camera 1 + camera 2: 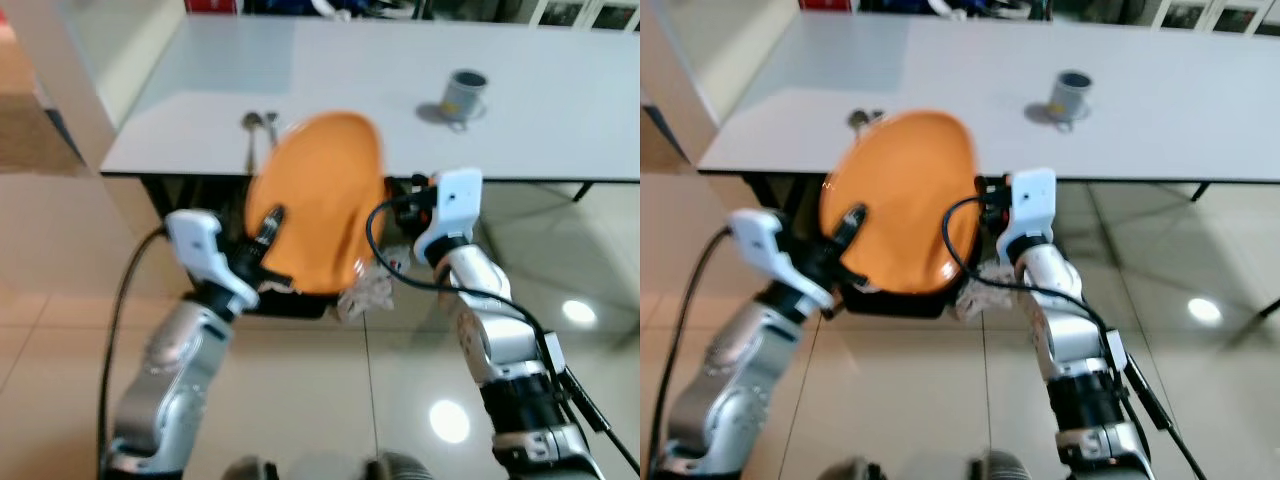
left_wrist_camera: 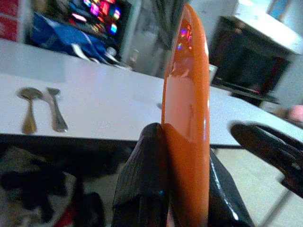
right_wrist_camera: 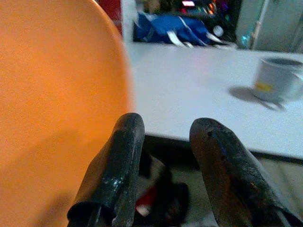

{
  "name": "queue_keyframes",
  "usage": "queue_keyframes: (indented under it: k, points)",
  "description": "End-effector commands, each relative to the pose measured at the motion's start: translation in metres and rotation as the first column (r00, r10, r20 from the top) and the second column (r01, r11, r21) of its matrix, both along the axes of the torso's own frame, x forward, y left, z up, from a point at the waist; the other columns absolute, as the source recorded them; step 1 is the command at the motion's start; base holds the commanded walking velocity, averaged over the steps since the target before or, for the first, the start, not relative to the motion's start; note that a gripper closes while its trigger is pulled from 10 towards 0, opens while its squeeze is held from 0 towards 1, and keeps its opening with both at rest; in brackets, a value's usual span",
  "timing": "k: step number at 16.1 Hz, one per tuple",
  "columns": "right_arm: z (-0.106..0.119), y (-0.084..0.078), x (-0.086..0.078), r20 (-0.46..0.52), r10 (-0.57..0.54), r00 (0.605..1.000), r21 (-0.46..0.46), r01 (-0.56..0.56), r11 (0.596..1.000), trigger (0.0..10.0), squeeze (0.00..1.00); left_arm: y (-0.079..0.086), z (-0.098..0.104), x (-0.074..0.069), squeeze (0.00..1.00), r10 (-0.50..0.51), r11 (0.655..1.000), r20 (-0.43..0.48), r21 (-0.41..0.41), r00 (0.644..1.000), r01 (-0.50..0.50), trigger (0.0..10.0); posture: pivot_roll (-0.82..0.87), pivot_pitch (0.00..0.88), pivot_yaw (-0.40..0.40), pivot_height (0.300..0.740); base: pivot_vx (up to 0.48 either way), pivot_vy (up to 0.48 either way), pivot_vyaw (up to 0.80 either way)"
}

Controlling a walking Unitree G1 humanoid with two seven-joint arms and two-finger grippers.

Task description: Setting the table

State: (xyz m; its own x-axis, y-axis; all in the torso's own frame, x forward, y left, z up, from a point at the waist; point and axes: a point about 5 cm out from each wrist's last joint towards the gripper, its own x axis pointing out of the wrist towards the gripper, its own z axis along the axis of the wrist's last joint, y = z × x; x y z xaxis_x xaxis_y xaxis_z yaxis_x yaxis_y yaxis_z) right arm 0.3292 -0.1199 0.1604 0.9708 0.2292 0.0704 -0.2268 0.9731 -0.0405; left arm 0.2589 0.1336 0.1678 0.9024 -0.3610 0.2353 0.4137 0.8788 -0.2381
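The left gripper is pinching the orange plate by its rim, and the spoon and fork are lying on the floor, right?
Not quite. The left gripper does pinch the round orange plate by its rim, but the metal spoon and fork lie on the white table, as the left wrist view shows.

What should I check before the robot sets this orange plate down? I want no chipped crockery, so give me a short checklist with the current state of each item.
1. Left pincer shut on the orange plate, a finger on each face: ok.
2. Plate level enough to lay flat: not ok, it stands nearly on edge.
3. Plate over the table: not ok, it hangs before the near edge.
4. Right pincer clear of the plate: ok, open beside its rim, holding nothing.
5. Free space beside the spoon and fork: ok, bare tabletop toward the mug.
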Motion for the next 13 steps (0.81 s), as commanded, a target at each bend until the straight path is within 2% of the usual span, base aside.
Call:
queue_keyframes:
  k: [1,3,4,5,6,8,11,13]
  points:
    - [-0.006,-0.010,0.001,-0.041,-0.045,0.998,-0.020,0.045,0.999,10.0,0.00,-0.003,0.014,0.000,0.00,-0.004,1.000,0.059,-0.007,0.998,0.004,10.0,-0.10,0.122,0.010,0.740,0.480,0.000,-0.80]
    - [-0.003,-0.009,0.001,-0.015,-0.051,0.999,-0.047,0.050,0.998,10.0,0.00,-0.004,0.024,0.001,0.00,-0.013,1.000,0.095,-0.021,0.995,0.015,10.0,-0.11,0.124,0.013,0.740,0.480,0.000,-0.79]
    - [-0.001,-0.007,0.001,-0.025,-0.024,0.999,0.005,0.024,1.000,10.0,0.00,-0.005,0.030,0.001,0.00,-0.017,0.999,0.107,-0.029,0.994,0.020,10.0,-0.11,0.126,0.012,0.740,0.480,0.000,0.00]
    - [0.000,-0.004,0.000,-0.021,-0.010,1.000,0.015,0.010,1.000,10.0,0.00,-0.007,0.036,0.002,0.00,-0.027,0.999,0.124,-0.035,0.992,0.031,10.0,-0.11,0.128,0.015,0.740,0.480,0.000,-0.80]
    - [0.000,-0.004,0.000,-0.016,-0.021,1.000,-0.018,0.021,1.000,10.0,0.00,-0.009,0.041,0.001,0.00,-0.035,0.998,0.140,-0.046,0.990,0.042,10.0,-0.11,0.129,0.016,0.740,0.480,0.000,0.00]
    - [0.000,-0.001,-0.001,-0.030,-0.003,1.000,-0.009,0.003,1.000,10.0,0.00,-0.011,0.049,0.002,0.00,-0.045,0.997,0.163,-0.053,0.986,0.054,10.0,-0.11,0.129,0.017,0.740,0.480,0.000,0.00]
    - [0.006,0.005,-0.004,0.019,0.060,0.998,0.008,-0.060,0.998,10.0,0.00,-0.008,0.065,0.006,0.00,-0.035,0.995,0.203,-0.080,0.979,0.052,10.0,-0.11,0.132,0.022,0.740,0.480,0.000,0.00]
    - [0.010,0.009,-0.011,0.047,0.153,0.987,-0.050,-0.150,0.987,10.0,0.00,-0.002,0.074,0.006,0.00,-0.005,0.987,0.220,-0.157,0.975,0.040,10.0,-0.12,0.136,0.025,0.740,0.480,0.000,0.80]
